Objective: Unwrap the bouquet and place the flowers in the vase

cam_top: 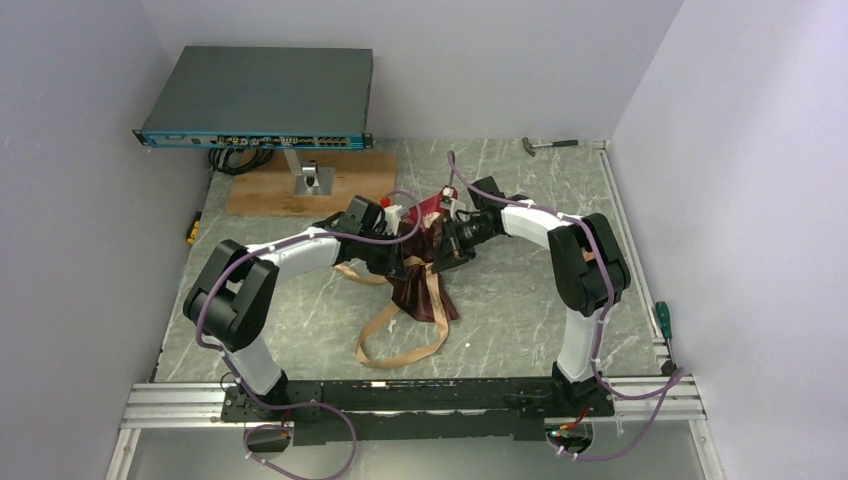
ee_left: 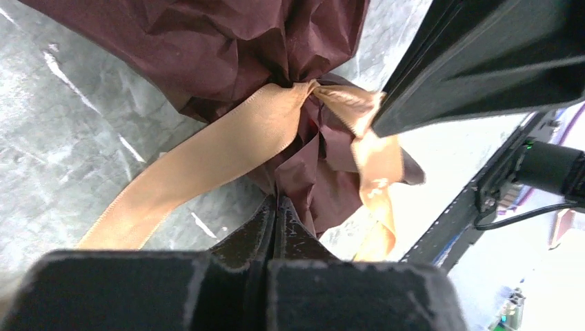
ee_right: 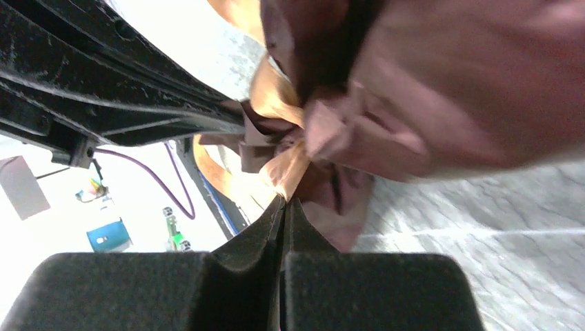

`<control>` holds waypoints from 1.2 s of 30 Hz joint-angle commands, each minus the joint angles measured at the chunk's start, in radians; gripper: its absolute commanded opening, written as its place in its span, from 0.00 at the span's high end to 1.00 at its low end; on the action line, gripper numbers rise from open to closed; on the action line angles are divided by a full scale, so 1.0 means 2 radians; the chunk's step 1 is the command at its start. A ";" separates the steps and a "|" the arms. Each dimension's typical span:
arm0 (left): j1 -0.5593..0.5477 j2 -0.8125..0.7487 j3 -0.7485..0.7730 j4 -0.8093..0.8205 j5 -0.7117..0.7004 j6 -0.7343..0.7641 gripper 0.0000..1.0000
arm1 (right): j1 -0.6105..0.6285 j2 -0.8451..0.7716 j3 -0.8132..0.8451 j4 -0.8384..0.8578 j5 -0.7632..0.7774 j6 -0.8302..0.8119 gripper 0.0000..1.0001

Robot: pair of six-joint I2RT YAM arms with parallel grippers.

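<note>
The bouquet lay on the table between both arms, long axis roughly near-to-far; my left gripper was pinched onto its paper under the knot; my right gripper was clamped on the ribbon opposite.

Even, soft-shadowed light from above; wrist views blow out white behind, and the bouquet blurs close up.

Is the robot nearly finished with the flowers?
No, barely started. Nothing looks done: the ribbon is still knotted round the bouquet. The left claw pinches the bouquet, the right claw the ribbon. Still to do: untying, unwrapping, putting flowers in the vase.
</note>
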 commanded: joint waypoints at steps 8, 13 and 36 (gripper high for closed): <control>0.011 -0.006 -0.013 -0.045 -0.041 0.024 1.00 | -0.037 0.009 0.039 -0.108 0.057 -0.125 1.00; 0.018 -0.004 -0.018 -0.049 -0.044 0.026 1.00 | -0.052 0.015 0.028 -0.127 0.094 -0.167 1.00; -0.002 0.005 0.011 -0.033 -0.008 0.081 1.00 | -0.067 0.011 0.012 0.015 -0.058 -0.009 0.07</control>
